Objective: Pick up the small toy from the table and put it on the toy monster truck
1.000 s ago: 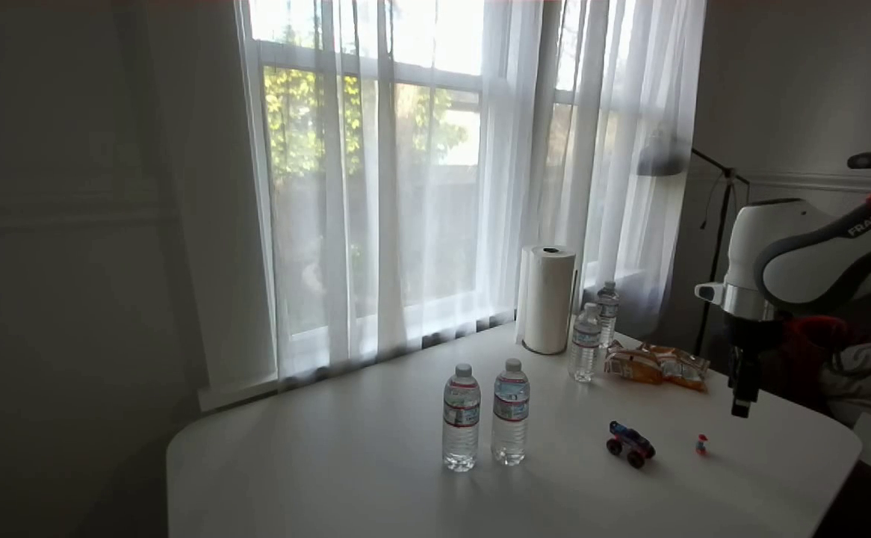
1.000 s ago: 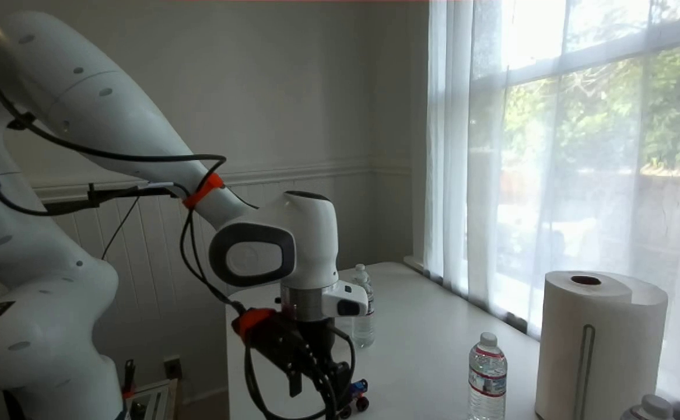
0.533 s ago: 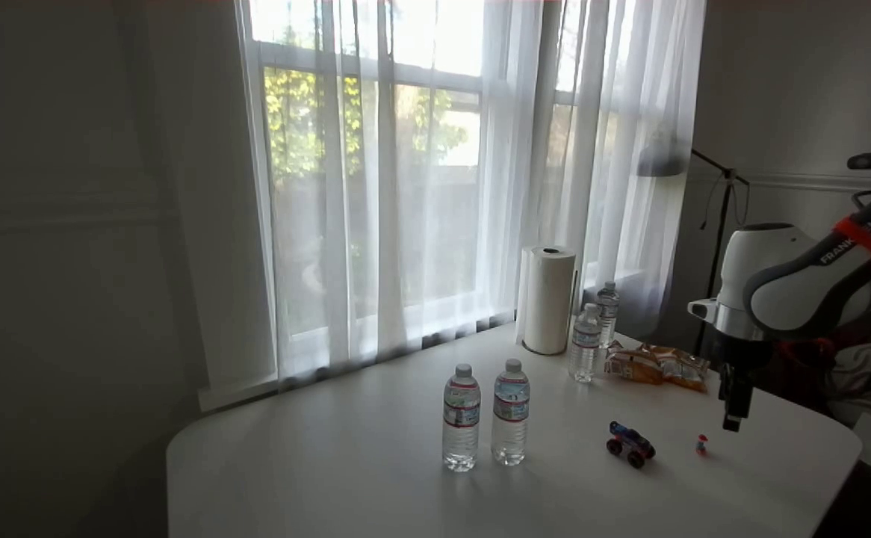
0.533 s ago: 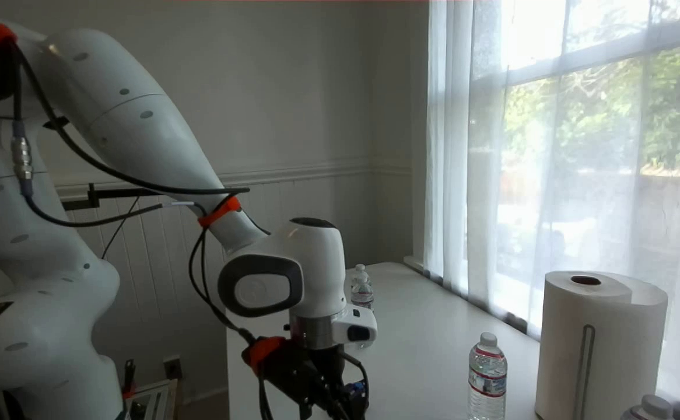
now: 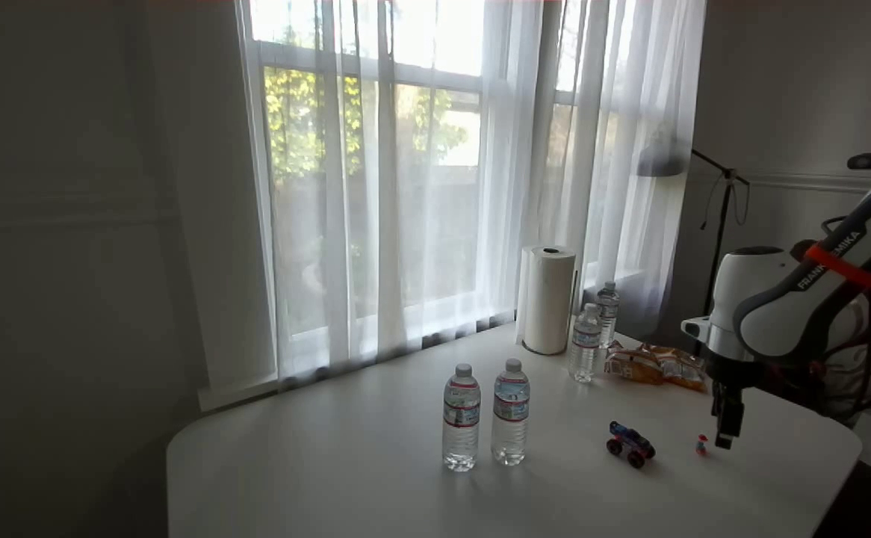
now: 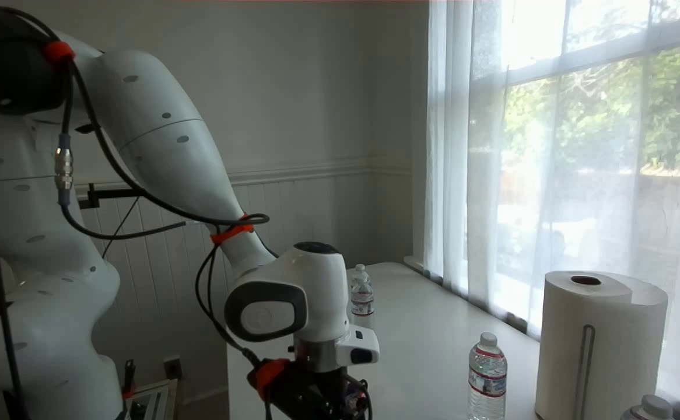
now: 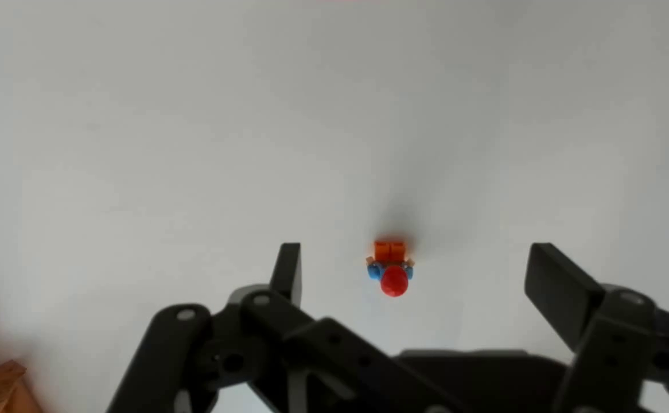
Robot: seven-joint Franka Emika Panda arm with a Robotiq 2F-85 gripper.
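Observation:
The small toy [image 7: 390, 267] is a tiny figure with a red cap, blue arms and orange legs. It stands on the white table; in an exterior view it shows beside the fingertips [image 5: 701, 445]. My gripper [image 7: 413, 269] is open and empty above the table. In the wrist view the toy lies between the two spread fingers, nearer the left one, and touches neither. The toy monster truck [image 5: 630, 444] is dark blue and black with reddish wheels, a short way from the toy. In an exterior view it is mostly hidden behind my gripper [image 6: 354, 399].
Two water bottles [image 5: 461, 422] [image 5: 511, 415] stand beyond the truck. Two more bottles [image 5: 585, 347] [image 5: 607, 317], a paper towel roll [image 5: 547, 302] and orange packets [image 5: 652, 365] are toward the window end. A packet corner [image 7: 2, 390] shows in the wrist view.
My arm has lowered and moved toward the small toy, so the fingertips are now beside it in an exterior view. The toy and the truck have not moved.

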